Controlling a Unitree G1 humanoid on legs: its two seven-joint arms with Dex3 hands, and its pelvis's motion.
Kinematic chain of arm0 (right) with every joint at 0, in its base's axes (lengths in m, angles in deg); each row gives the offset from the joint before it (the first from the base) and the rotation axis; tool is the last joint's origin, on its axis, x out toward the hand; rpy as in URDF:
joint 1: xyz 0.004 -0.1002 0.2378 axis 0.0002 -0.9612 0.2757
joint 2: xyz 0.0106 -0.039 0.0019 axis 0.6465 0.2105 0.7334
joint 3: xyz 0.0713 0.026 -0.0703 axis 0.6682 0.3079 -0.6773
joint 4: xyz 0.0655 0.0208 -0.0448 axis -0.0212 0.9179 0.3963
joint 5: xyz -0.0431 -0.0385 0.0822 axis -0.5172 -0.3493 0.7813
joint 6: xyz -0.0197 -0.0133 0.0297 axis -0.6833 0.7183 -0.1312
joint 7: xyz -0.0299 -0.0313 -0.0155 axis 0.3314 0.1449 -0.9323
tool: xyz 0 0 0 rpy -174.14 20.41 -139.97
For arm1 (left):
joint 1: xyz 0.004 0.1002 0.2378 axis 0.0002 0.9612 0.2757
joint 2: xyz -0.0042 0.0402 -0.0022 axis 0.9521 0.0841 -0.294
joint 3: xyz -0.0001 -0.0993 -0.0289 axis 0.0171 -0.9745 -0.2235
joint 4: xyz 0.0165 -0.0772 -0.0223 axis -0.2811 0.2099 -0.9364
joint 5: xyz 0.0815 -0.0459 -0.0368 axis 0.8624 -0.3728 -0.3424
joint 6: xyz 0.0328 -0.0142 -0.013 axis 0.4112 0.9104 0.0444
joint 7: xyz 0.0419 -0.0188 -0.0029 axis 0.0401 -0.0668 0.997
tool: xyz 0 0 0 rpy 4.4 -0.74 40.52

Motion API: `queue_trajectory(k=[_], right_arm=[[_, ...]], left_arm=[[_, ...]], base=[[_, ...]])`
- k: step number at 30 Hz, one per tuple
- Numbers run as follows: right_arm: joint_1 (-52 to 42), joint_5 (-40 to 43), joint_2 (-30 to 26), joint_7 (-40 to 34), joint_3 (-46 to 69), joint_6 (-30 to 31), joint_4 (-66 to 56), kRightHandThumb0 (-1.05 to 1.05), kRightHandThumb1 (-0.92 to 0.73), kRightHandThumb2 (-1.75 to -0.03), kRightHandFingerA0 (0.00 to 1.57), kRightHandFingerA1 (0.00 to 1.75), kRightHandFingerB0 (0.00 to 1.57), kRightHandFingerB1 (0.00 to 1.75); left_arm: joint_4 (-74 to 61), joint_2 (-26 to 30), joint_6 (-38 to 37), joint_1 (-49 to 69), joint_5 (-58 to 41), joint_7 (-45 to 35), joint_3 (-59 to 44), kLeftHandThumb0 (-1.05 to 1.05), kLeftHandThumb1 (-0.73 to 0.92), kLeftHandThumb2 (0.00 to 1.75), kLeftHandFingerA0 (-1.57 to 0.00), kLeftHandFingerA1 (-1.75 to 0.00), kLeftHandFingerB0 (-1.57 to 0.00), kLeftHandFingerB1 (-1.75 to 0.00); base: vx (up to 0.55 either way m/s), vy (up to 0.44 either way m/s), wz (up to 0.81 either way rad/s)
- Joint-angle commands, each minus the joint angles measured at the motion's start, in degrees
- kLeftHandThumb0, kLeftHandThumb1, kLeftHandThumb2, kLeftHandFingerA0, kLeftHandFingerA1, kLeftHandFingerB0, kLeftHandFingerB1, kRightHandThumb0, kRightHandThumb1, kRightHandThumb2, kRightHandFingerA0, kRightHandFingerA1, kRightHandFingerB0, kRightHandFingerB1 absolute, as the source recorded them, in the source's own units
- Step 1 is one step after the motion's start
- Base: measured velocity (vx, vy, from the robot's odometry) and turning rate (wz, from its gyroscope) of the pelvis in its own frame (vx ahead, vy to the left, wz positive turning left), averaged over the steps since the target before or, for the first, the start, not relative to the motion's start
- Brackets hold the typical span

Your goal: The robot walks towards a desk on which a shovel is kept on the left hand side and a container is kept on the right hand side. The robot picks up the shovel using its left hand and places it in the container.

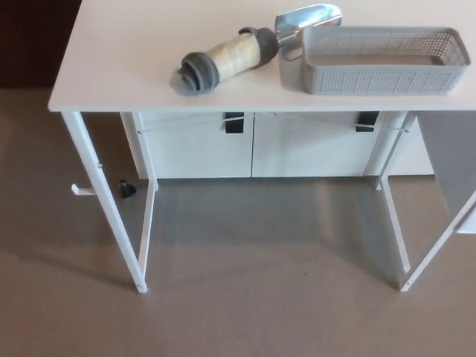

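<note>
A: shovel (245, 52) pose?
B: On its side on the counter (126, 52), cream handle, grey end cap, metal scoop touching the container (379, 59).
A: container?
B: Grey perforated basket, upright, right side.

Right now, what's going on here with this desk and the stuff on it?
Nothing is being handled. A white desk stands in front of the camera, and neither robot hand is in view. A shovel lies on the desktop, its cream grip with grey ends pointing toward the front left and its metal scoop up by the back. Just to its right sits an empty grey perforated container. The shovel is untouched and not in the container; the pickup has not begun.
</note>
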Motion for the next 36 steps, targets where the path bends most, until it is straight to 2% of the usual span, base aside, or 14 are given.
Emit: queue_trajectory(k=[1, 2, 10, 11, 12, 16, 21, 22, 24, 25, 29, 30, 31, 36], right_arm=[[0.1, 0.2, -0.7, -0.2, 0.4, -1.6, 0.5, -0.30, -0.60, -0.57, 0.62, 0.58, 0.42, 0.45], [0.0, 0.2, -0.7, -0.3, 0.4, -1.4, 0.3, -0.30, -0.60, -0.57, 0.63, 0.58, 0.43, 0.46], [-0.2, 0.0, -0.4, -0.9, -0.1, 0.4, -1.1, -0.31, -0.60, -0.57, 0.65, 0.59, 0.45, 0.45], [0.0, 0.1, -0.4, -0.9, 0.0, 0.2, -0.7, -0.31, -0.60, -0.57, 0.64, 0.59, 0.45, 0.46], [-0.2, 0.2, -0.4, -0.7, -0.1, 0.1, -1.2, -0.31, -0.60, -0.57, 0.64, 0.60, 0.45, 0.46], [0.3, 0.0, -0.6, -0.5, -0.2, -1.0, 0.0, -0.31, -0.61, -0.57, 0.63, 0.59, 0.45, 0.46], [-0.9, 0.2, -0.2, -0.8, -0.5, 1.4, -3.6, -0.31, -0.61, -0.57, 0.61, 0.59, 0.44, 0.46], [-1.3, 0.2, -0.1, -0.9, -0.5, 1.9, -4.5, -0.30, -0.61, -0.57, 0.62, 0.59, 0.44, 0.46], [-1.4, 0.0, 0.0, -1.1, -0.5, 1.9, -4.4, -0.29, -0.61, -0.58, 0.63, 0.58, 0.45, 0.46], [-1.2, -0.1, 0.0, -1.3, -0.5, 1.7, -4.1, -0.28, -0.62, -0.58, 0.63, 0.59, 0.45, 0.46], [-0.6, 0.7, 0.3, -0.8, -0.2, 1.0, -2.2, -0.26, -0.62, -0.58, 0.61, 0.58, 0.46, 0.47], [-0.3, 0.9, 0.3, -0.6, -0.2, 1.0, -1.9, -0.28, -0.61, -0.57, 0.60, 0.57, 0.45, 0.47], [0.0, 0.8, 0.1, -0.6, -0.1, 0.7, -1.2, -0.28, -0.61, -0.57, 0.60, 0.57, 0.46, 0.47], [1.1, 0.4, -0.2, -0.5, -0.3, 0.5, -0.3, -0.28, -0.62, -0.58, 0.63, 0.58, 0.47, 0.48]], left_arm=[[-3.0, -0.5, 0.2, 1.0, 0.0, 1.3, 0.4, 0.01, 0.66, 0.58, -0.35, -0.42, -0.37, -0.34], [-2.3, -0.3, 0.2, 0.7, -0.3, 1.0, 0.2, 0.01, 0.45, 0.92, -0.26, -0.56, -0.26, -0.54], [-0.2, 0.3, -0.6, -0.3, -0.2, 0.1, -0.2, 0.00, 0.46, 0.93, -0.26, -0.56, -0.24, -0.53], [-0.5, 0.3, -0.5, -0.2, -0.2, 0.2, -0.1, 0.00, 0.45, 0.93, -0.27, -0.56, -0.26, -0.53], [-0.6, 0.4, -0.3, -0.3, 0.0, 0.6, -0.1, -0.01, 0.65, 0.58, -0.38, -0.40, -0.38, -0.33], [-0.8, 0.3, 0.1, -0.7, -0.3, 0.7, -0.3, -0.01, 0.65, 0.57, -0.39, -0.41, -0.39, -0.34], [-2.7, 0.3, 0.7, -0.1, -0.3, 1.0, 0.0, -0.03, 0.66, 0.58, -0.37, -0.42, -0.38, -0.34], [-3.0, 0.2, 1.2, 0.0, -0.8, 0.7, -0.1, -0.01, 0.46, 0.93, -0.27, -0.56, -0.26, -0.54], [-3.0, 0.3, 1.2, 0.1, -0.8, 0.7, -0.1, -0.01, 0.46, 0.93, -0.26, -0.56, -0.25, -0.53], [-2.8, 0.3, 1.2, 0.0, -0.8, 0.7, 0.0, -0.02, 0.66, 0.58, -0.36, -0.41, -0.36, -0.34], [-2.5, 0.6, 0.5, 0.2, -0.5, 0.6, 0.1, -0.02, 0.65, 0.58, -0.36, -0.41, -0.37, -0.34], [-2.3, 0.6, 0.3, 0.0, -0.5, 0.6, 0.0, -0.01, 0.45, 0.92, -0.26, -0.56, -0.25, -0.53], [-2.5, 0.5, 0.6, 0.1, -0.7, 0.7, 0.0, -0.02, 0.65, 0.59, -0.36, -0.41, -0.38, -0.34], [-2.0, 0.4, 0.4, -0.2, -0.9, 0.9, -0.4, -0.03, 0.64, 0.58, -0.38, -0.41, -0.38, -0.34]], base=[[0.09, -0.297, 0.12], [0.12, -0.326, 0.33], [0.14, -0.304, 0.01], [0.14, -0.072, -0.09], [0.14, -0.073, -0.10], [0.15, 0.043, -0.06], [0.21, 0.204, -0.03], [0.24, 0.058, 0.12], [0.22, 0.015, 0.03], [0.19, -0.039, 0.12], [0.20, -0.106, 0.16], [0.26, -0.168, 0.16], [0.26, -0.231, 0.21], [0.33, -0.291, 0.11]])
